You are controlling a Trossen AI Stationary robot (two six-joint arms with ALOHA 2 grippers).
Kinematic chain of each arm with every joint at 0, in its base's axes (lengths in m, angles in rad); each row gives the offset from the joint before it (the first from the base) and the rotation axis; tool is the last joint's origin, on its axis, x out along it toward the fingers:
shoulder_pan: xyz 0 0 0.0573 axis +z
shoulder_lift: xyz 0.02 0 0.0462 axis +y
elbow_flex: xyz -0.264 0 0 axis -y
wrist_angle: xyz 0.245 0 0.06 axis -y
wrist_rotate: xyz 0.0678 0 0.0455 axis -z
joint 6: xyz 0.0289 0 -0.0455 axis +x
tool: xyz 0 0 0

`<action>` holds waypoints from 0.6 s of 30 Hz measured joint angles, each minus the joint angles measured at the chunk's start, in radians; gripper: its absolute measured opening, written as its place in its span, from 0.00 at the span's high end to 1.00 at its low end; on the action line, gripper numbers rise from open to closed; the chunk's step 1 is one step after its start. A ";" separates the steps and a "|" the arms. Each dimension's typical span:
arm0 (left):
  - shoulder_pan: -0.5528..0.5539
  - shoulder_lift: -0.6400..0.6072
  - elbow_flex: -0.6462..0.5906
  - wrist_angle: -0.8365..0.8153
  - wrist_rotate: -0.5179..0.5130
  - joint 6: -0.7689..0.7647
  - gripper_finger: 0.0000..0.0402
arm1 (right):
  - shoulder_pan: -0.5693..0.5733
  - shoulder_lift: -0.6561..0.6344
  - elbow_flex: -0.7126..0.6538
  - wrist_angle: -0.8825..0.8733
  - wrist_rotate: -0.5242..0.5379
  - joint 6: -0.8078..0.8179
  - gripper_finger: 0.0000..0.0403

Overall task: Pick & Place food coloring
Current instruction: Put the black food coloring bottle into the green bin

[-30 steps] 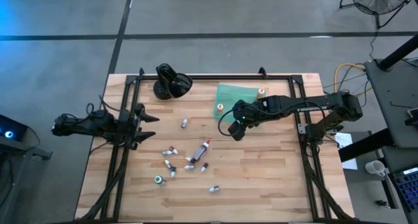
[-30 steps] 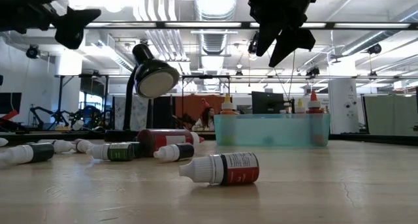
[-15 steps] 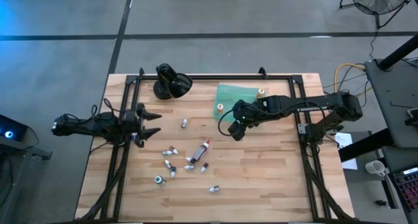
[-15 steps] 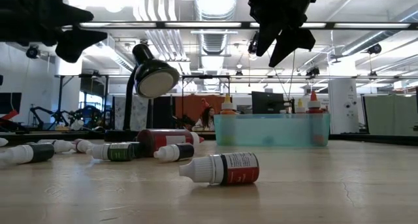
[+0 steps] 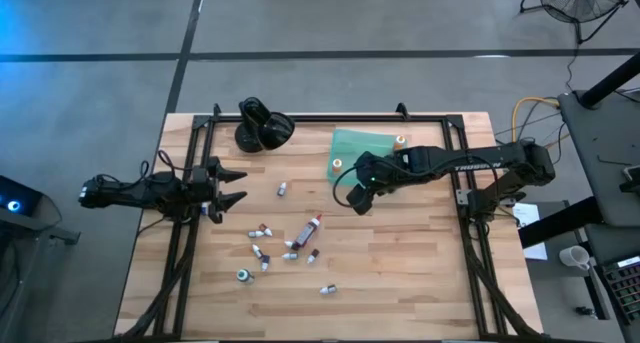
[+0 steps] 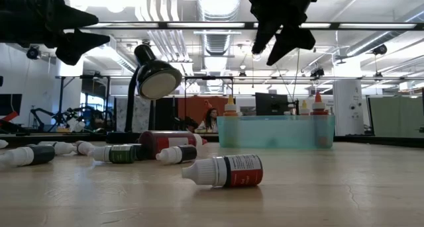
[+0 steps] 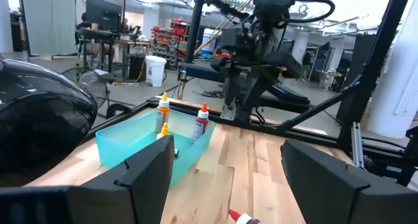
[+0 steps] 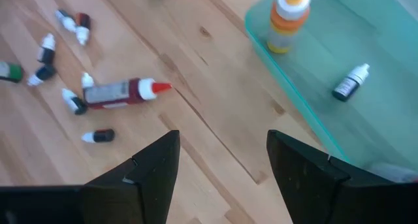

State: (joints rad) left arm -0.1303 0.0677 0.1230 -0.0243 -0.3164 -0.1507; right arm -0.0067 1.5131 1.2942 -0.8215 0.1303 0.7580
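Hovering over the left side of the pale planked wooden table (image 5: 400, 273): left gripper (image 5: 232, 186), matte black, jaws spread apart, nothing held. Beyond it at the far edge, a glossy black rounded lamp-like object (image 5: 262, 127), curved neck, round head. Scattered mid-table, lying on their sides: the tiny plastic food coloring bottles (image 5: 290, 245) with small caps, white, grey and dark bodies; about nine small ones counted in the high view, plus one larger red bottle with a pale label (image 5: 310, 229) among them; one green-topped piece (image 5: 242, 275) nearest the front left. Right of the scatter, right gripper (image 5: 353, 195) held above bare wood just beside the tray's near edge, jaws parted, empty. Flat translucent teal-green square plastic tray (image 5: 352, 143) toward the far right; inside it, per the right wrist view, one upright orange-capped bottle (image 8: 287, 15) and one small dark bottle lying down (image 8: 349, 83). Left wrist view gives three upright bottles in the tray; exact total cannot be settled.
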 joint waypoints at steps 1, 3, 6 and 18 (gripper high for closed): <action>0.000 0.000 0.000 0.000 0.000 0.000 0.37 | 0.000 0.000 0.000 0.013 0.000 -0.002 0.44; 0.000 0.000 0.000 0.000 0.000 0.000 0.37 | 0.000 0.000 0.000 0.031 0.000 -0.006 0.44; 0.000 0.000 0.000 0.000 0.000 0.000 0.37 | 0.000 0.000 0.000 0.107 0.044 -0.011 0.44; 0.000 0.000 0.000 0.000 0.000 0.000 0.37 | 0.003 0.000 0.039 0.500 0.079 -0.352 0.44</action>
State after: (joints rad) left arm -0.1303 0.0677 0.1230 -0.0241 -0.3161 -0.1505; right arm -0.0036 1.5131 1.3332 -0.3216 0.2089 0.4055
